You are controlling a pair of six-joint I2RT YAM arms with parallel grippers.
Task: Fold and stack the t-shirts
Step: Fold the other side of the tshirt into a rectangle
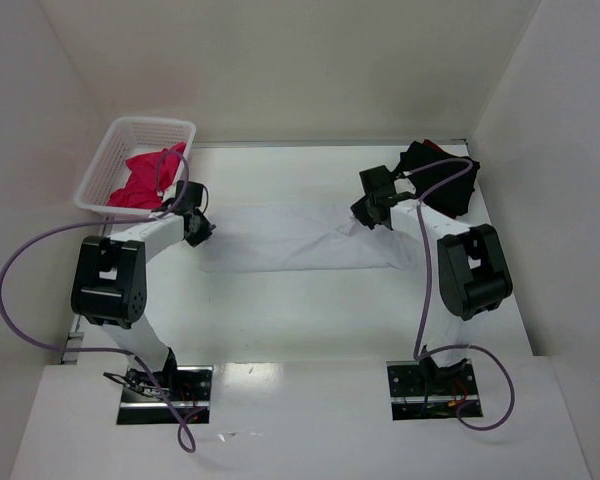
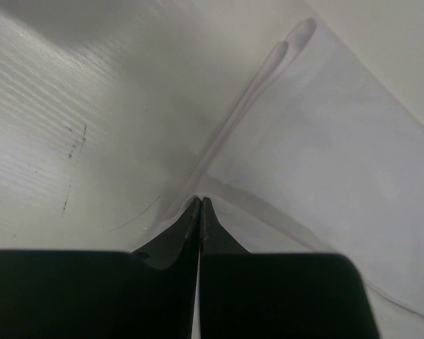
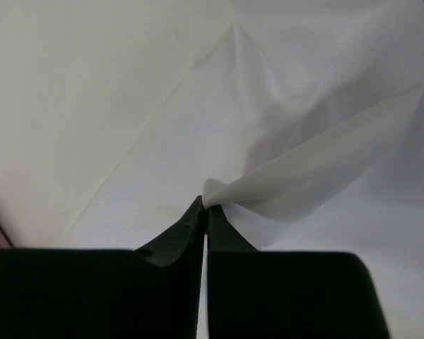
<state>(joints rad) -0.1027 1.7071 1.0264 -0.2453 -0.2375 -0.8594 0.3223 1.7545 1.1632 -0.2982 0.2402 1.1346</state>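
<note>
My left hand (image 2: 200, 201) is closed tight. Its fingertips meet on the near edge of the white t-shirt (image 2: 325, 155), and the cloth draws up to them in a shallow crease. From there the shirt's doubled edge runs away across the pale counter (image 2: 71, 106).

My right hand (image 3: 205, 203) is closed too, pinching a small peak of the same white cloth. A fold fans out from the tips to the right, with loose wrinkles behind it.

Seen from above, the white t-shirt lies flat across the middle of the counter, stretched between my two hands, the left at its left end and the right well in from its right end.

Beyond my right hand, a black t-shirt (image 1: 442, 185) sits crumpled in the far right corner. Beyond my left hand, a white mesh basket (image 1: 156, 123) stands at the far left with pink-magenta t-shirts (image 1: 140, 185) bunched inside.
</note>
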